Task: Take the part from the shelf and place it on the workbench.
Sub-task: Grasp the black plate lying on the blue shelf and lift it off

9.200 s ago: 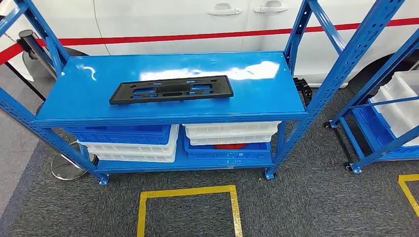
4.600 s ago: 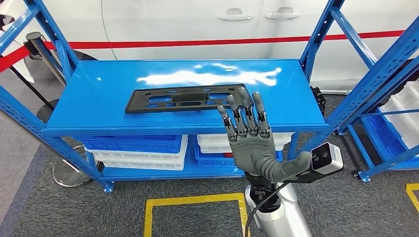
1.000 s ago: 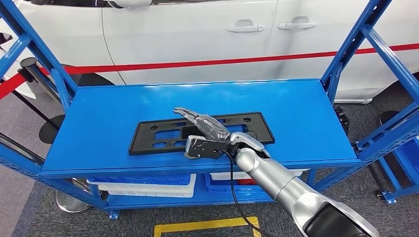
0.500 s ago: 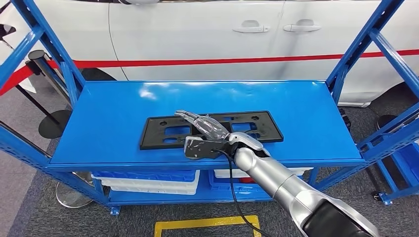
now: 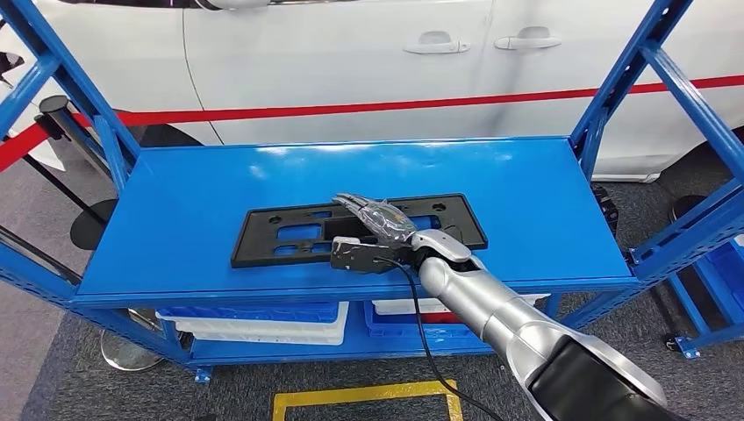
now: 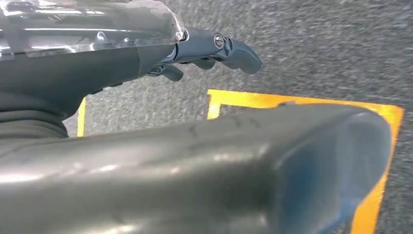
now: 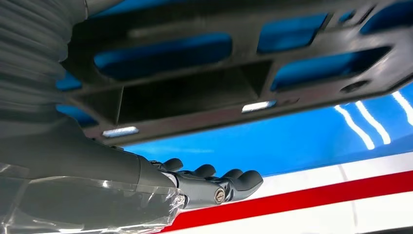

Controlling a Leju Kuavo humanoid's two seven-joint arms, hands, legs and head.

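Note:
The part is a long flat black plastic plate (image 5: 248,248) with several cut-outs, lying on the blue shelf top (image 5: 175,202). My right hand (image 5: 377,219) is stretched out over the plate's middle, palm down and fingers straight, with nothing in its grasp. In the right wrist view the plate (image 7: 195,97) is very close, and a strip of blue shelf shows between it and the dark fingers (image 7: 229,183). My left hand (image 6: 146,53) hangs over grey carpet, its fingers (image 6: 234,48) loosely bent and holding nothing.
Blue uprights (image 5: 614,96) frame the shelf on both sides. A white car (image 5: 351,53) with a red barrier belt in front of it stands right behind it. Blue and white bins (image 5: 263,320) sit on the lower level. A stanchion base (image 5: 92,224) is at left, and yellow floor tape (image 5: 368,396) lies below.
Over the earlier frames I came closer to the shelf, and my right arm rose and reached out over the plate. In the last second the view swayed; the hand stays over the plate's middle.

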